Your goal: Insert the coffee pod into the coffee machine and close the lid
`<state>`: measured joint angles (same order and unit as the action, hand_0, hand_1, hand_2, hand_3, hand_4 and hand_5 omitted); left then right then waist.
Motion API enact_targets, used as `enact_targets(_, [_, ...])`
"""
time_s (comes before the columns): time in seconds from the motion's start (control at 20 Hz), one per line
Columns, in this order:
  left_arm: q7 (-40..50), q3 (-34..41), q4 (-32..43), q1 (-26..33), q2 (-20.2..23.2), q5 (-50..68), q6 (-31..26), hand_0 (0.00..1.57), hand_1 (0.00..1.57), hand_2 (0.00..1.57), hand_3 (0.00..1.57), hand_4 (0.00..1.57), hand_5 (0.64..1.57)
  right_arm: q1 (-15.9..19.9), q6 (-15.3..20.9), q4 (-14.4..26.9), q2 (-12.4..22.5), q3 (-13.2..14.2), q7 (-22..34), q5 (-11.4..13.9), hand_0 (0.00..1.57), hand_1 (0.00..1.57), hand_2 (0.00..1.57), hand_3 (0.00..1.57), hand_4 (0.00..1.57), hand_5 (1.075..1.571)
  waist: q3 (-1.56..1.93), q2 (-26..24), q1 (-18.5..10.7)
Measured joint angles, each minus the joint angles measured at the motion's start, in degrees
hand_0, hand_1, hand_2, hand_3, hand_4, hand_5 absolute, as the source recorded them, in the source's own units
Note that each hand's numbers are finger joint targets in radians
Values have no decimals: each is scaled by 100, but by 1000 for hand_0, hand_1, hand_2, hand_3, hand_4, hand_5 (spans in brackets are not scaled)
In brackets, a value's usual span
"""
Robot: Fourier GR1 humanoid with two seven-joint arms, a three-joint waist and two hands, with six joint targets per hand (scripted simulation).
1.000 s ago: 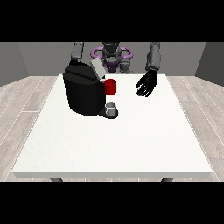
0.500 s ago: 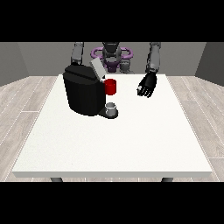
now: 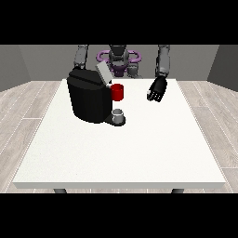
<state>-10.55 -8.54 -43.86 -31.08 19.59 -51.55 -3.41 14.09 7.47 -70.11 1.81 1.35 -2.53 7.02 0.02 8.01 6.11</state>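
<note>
From my station I see the white table (image 3: 139, 148) with the black coffee machine (image 3: 89, 98) standing on its far left part. The grey lid (image 3: 103, 73) is tilted up and open at the machine's top right. A red cylinder (image 3: 118, 92) — the machine's pod holder — sits at the machine's right face, just under the raised lid. Below it a small grey cup (image 3: 119, 114) rests on the machine's base plate.

The hand at the view's right (image 3: 157, 89) hangs above the far right part of the table, apart from the machine, fingers pointing down and closed on the coffee pod.

The arm at the view's left comes down behind the machine; I cannot see its hand, which is hidden behind the machine's body. The robot's torso (image 3: 118, 58) stands beyond the far edge.
</note>
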Motion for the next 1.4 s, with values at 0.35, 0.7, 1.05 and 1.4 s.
enact_targets(0.35, [-164,269,-127,-347,-321,391,-404,1420,1420,1410,1332,518,1571,1,312,351,46,26,32,286,0,0,0,0,0,1571,-1,-189,-121])
enact_targets(0.7, [102,323,-435,-855,-456,518,-1246,1418,1418,1400,1334,534,1571,59,431,773,70,103,-33,374,0,0,0,0,0,1571,1,-481,-233])
enact_targets(1.05, [233,626,-469,-1341,-284,611,-1692,1403,1403,1396,1341,598,1571,135,266,713,105,22,-124,370,0,0,0,0,0,1571,-1,-486,9])
enact_targets(1.4, [528,1018,-403,-2121,-169,860,-2182,1221,1221,1266,1292,509,1571,209,214,504,-49,-160,-75,320,0,0,0,0,0,1571,0,-501,321])
